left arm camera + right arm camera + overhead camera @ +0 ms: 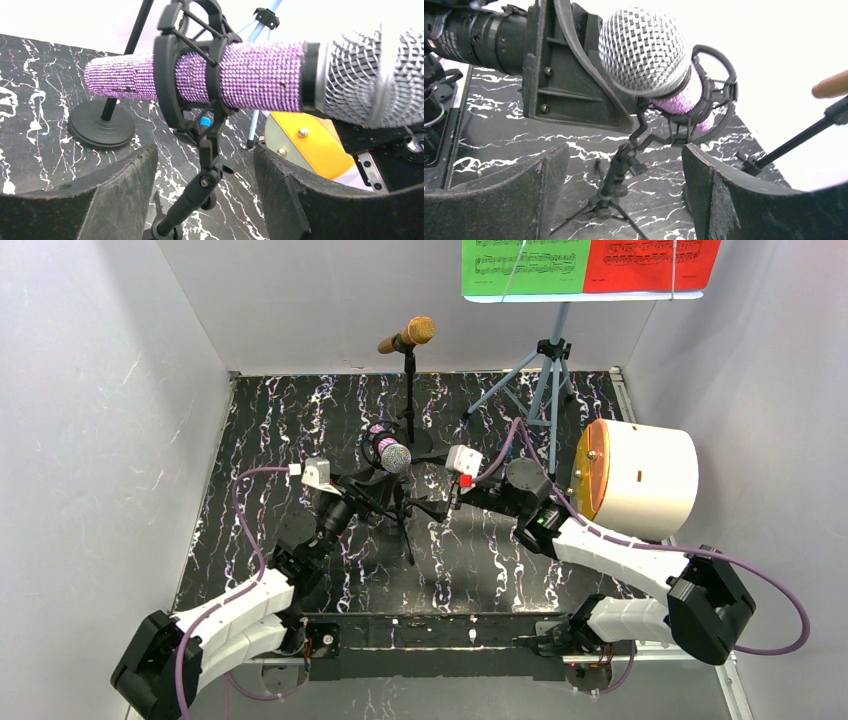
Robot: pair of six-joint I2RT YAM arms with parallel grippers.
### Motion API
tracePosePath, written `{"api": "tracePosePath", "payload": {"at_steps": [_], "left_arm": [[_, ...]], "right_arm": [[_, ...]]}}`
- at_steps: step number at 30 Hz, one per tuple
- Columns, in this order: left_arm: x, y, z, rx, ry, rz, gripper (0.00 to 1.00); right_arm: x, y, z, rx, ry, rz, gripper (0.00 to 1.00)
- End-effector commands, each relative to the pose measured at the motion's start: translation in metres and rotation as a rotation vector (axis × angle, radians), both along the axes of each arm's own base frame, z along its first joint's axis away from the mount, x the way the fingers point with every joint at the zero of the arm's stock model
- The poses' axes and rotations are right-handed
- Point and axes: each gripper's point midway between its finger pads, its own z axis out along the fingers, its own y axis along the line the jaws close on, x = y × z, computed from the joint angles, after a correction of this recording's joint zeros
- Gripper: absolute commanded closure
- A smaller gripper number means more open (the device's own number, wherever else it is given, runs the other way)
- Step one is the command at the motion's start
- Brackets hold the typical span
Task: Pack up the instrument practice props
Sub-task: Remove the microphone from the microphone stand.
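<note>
nothing is looking packed yet: the purple glitter microphone [392, 453] is sitting in its black mount [202, 145] mid-tabletop [260, 440], the left fingers [125, 190] and right fingers [539, 190] are gaping open beside it, and the gold microphone [418, 330] and music rack [553, 360] are waiting behind.

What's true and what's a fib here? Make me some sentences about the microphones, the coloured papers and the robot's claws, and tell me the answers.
1. The left gripper and the right gripper are both open. True.
2. A gripper is holding the gold microphone. False: it sits on top of its tall black stand at the back, away from both grippers.
3. The purple glitter microphone sits in a black mount. True.
4. The green sheet hangs to the right of the red sheet. False: in the top view the green one is on the left.
</note>
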Motion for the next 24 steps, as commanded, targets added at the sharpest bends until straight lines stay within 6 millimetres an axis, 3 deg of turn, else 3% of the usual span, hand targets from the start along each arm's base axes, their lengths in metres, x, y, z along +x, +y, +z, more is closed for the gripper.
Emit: {"api": "tracePosePath", "payload": {"at_steps": [1,10,16,24], "left_arm": [[0.011,0.001,0.018,-0.09,0.033,-0.009,0.32],[0.022,-0.008,0.026,-0.136,0.079,-0.088,0.36],[0.021,-0.012,0.032,-0.136,0.071,-0.111,0.57],[0.021,-0.019,0.034,-0.143,0.085,-0.144,0.67]], "right_arm": [[0.001,0.002,0.056,0.06,-0.193,0.009,0.1],[0.009,0.021,0.079,0.098,-0.336,0.043,0.08],[0.007,0.038,0.084,0.12,-0.406,0.123,0.09],[0.011,0.05,0.087,0.142,-0.463,0.152,0.14]]}}
